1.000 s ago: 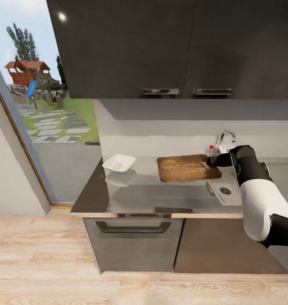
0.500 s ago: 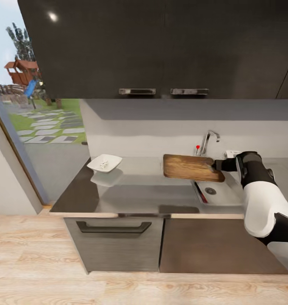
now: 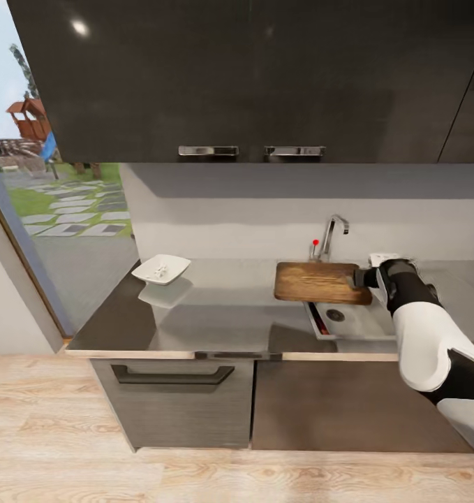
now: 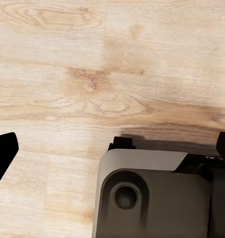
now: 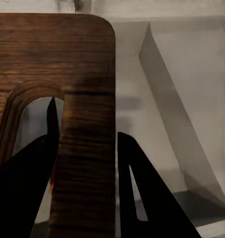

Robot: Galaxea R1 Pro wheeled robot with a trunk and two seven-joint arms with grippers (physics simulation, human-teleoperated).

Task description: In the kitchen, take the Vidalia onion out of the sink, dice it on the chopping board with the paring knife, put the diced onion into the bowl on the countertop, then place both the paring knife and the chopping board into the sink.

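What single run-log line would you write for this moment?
stage: board to sink | right gripper: shut on chopping board handle, over sink | paring knife: in sink | bowl: on countertop

The long dark-grey glossy surface (image 3: pixel 223 325) with its thin pale front edge carries a small shallow white bowl (image 3: pixel 160 269) near its left end. Set into its right part is a rectangular grey steel sink (image 3: pixel 359 323), well apart from the bowl.
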